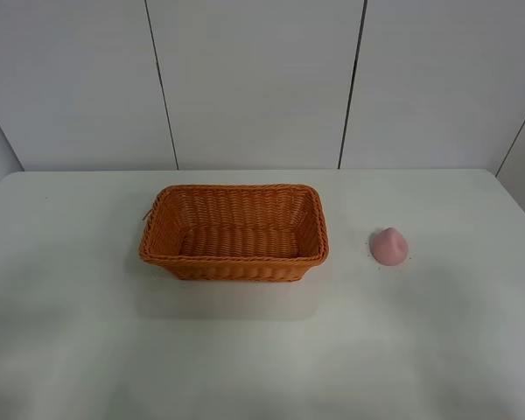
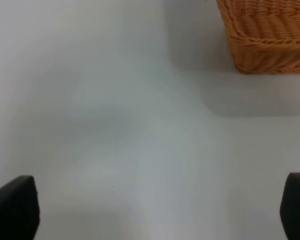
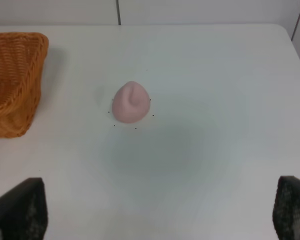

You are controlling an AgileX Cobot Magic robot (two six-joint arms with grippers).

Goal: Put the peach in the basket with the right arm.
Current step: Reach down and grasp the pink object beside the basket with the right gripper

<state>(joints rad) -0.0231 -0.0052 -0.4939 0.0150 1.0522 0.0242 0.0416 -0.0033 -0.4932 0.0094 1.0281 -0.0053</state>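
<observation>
As one peach (image 1: 389, 247) lies on the table (image 1: 437, 350), right of the one basket (image 1: 236, 257) and clear of it, the right gripper (image 3: 155, 210) hangs near the peach with both fingers spread wide. Left gripper (image 2: 154, 207): two fingers likewise spread, above the table beside the basket.

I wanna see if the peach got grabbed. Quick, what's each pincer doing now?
Left pincer: open, holding nothing.
Right pincer: open, holding nothing; the peach lies ungrabbed.

Small matte pink peach (image 1: 389, 247), pointed tip up, sits apart to the right of an upright rectangular orange-brown wicker basket (image 1: 236, 267); right gripper (image 3: 155, 210) spread wide, short of the peach
</observation>
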